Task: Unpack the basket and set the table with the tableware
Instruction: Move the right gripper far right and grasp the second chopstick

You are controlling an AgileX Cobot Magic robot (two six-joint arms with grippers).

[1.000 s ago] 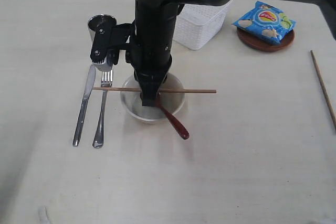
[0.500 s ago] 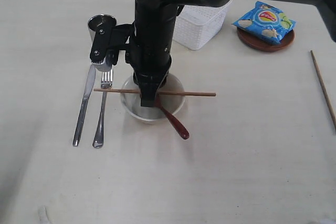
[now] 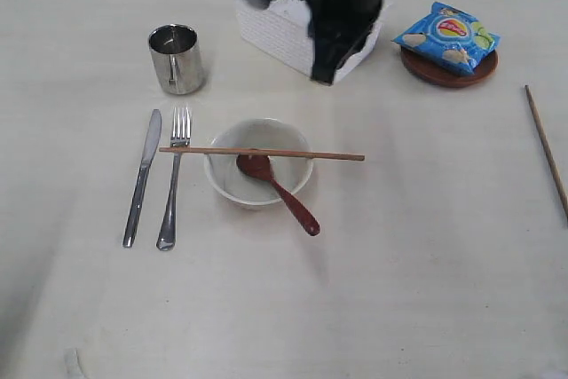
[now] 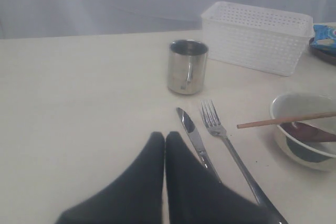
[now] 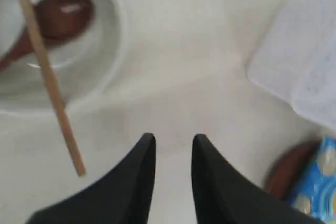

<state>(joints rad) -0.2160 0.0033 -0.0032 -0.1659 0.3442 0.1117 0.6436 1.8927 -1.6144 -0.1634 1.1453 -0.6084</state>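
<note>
**Q:** State the work surface and its layout.

**A:** The surface is a pale cream table point(image 3: 399, 290) with a faint wood grain. The white perforated basket point(image 3: 266, 33) stands at its far edge, partly behind the blurred right arm. A steel cup point(image 3: 176, 58) stands upright to the left of the basket. Below the cup, a steel knife point(image 3: 142, 179) and a steel fork point(image 3: 171, 182) lie side by side, close but apart. To their right sits an off-white bowl point(image 3: 232, 185). A red-brown wooden spoon point(image 3: 284, 194) has its head in the bowl and its handle over the rim. One chopstick point(image 3: 328, 155) lies level across the bowl's rim. The second chopstick point(image 3: 546, 150) lies on the table, well apart at the right edge.

**Q:** And the remaining items?

**A:** A small brown plate point(image 3: 430, 73) sits to the right of the basket. A blue chips bag point(image 3: 448, 37) rests on it.

**Q:** Report the state of each hand.

**A:** The left hand point(image 4: 165, 137) is clenched, fingers touching, with nothing between them. It is held well above the table, away from the knife and fork handles. The right hand point(image 5: 173, 137) is released, with a narrow gap between its fingers, and grasps nothing. It hangs over bare table between the bowl and the basket.
</note>
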